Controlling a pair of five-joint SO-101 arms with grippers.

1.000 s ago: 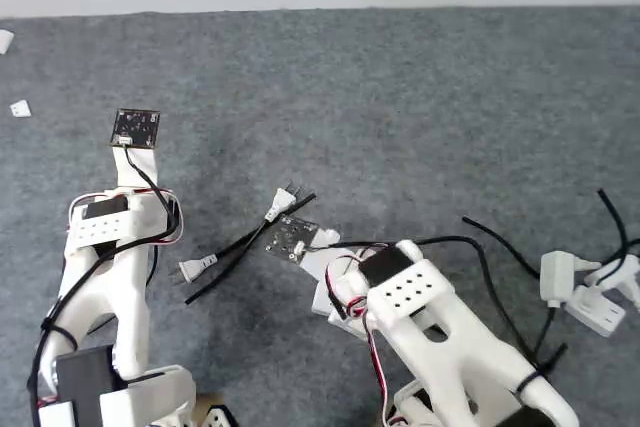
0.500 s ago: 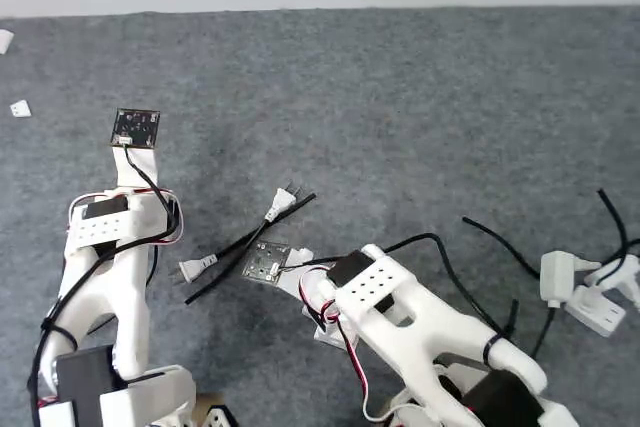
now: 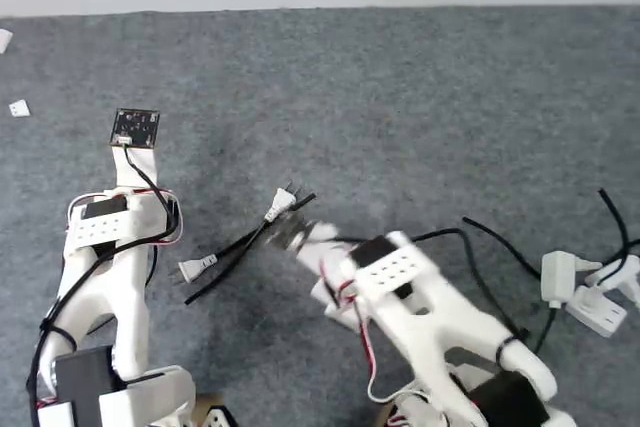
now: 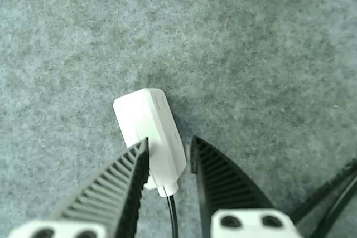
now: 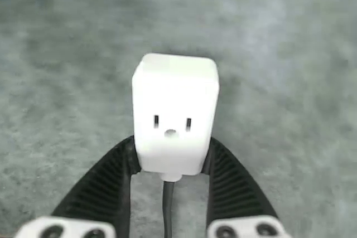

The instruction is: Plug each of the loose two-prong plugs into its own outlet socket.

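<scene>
One socket is in hand. Your right gripper [image 5: 173, 150] has its fingers clamped on a white outlet socket [image 5: 174, 112], its slots facing the camera. Your left gripper [image 4: 169, 143] is part open over a second socket [image 4: 146, 118] that lies on the table [image 4: 268, 54]. Farther out, mid-frame in the high view, lies a loose plug [image 3: 283, 201]. Mating looks like the next step, so line the slots up squarely with its prongs.

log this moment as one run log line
left pincer: part open over left socket | right pincer: shut on right socket | plug, other plug: loose on carpet, unplugged
</scene>
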